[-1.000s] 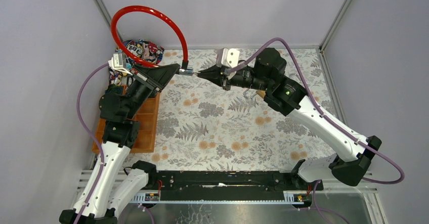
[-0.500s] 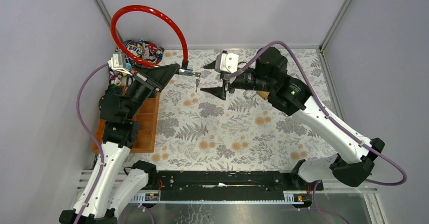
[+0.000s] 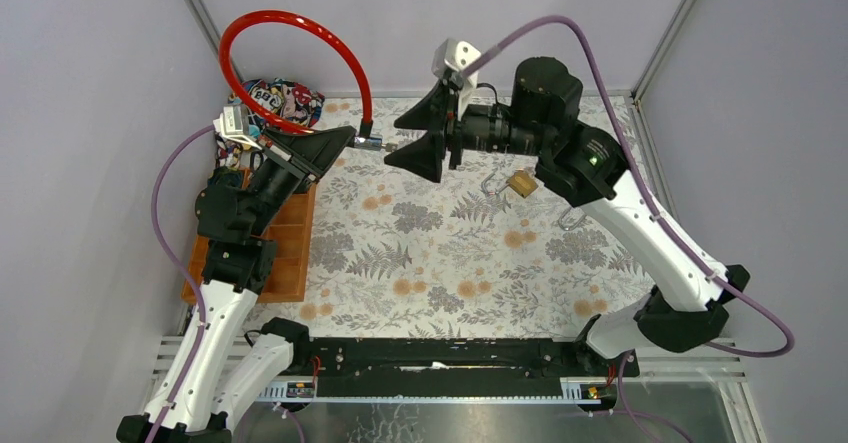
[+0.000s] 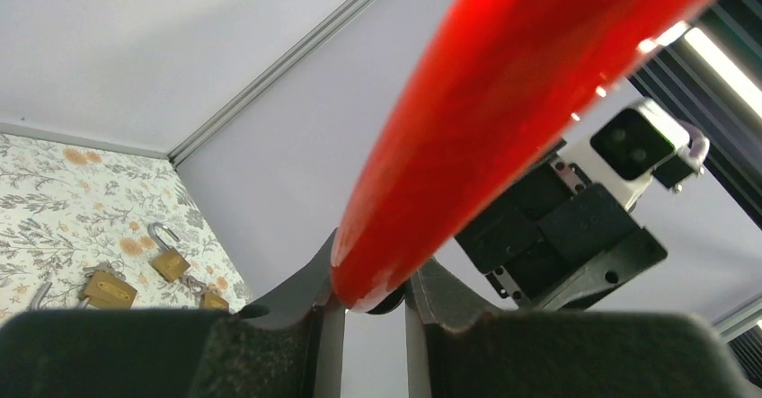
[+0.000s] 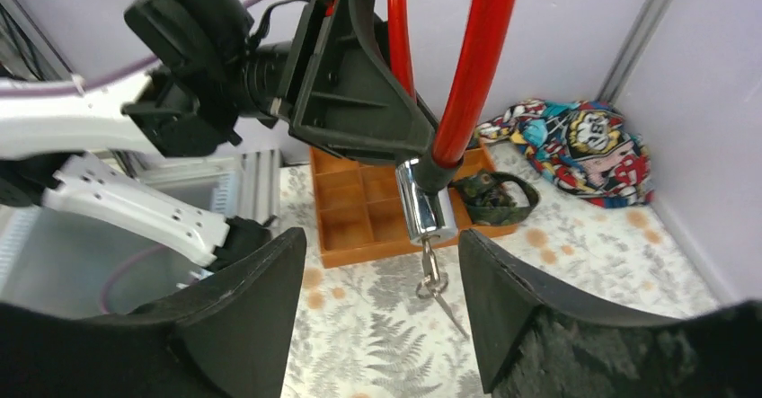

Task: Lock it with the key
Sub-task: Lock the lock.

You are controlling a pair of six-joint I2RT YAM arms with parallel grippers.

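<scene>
While the left claw (image 3: pixel 348 139) clamps the red cable lock (image 5: pixel 467 66), its key (image 5: pixel 442 297) dangles just ahead of the right claw (image 3: pixel 391 144), jaws apart.

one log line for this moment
left gripper: shut on red cable lock | right gripper: open, off the key | key: hanging from lock barrel

Your left wrist view shows the red cable (image 4: pixel 503 119) blurred and cut off at the top. From above, the key (image 5: pixel 435 283) is too small to tell, and the left arm (image 3: pixel 240 213) hides part of the tray (image 3: pixel 290 261) at the desk's left edge.
</scene>
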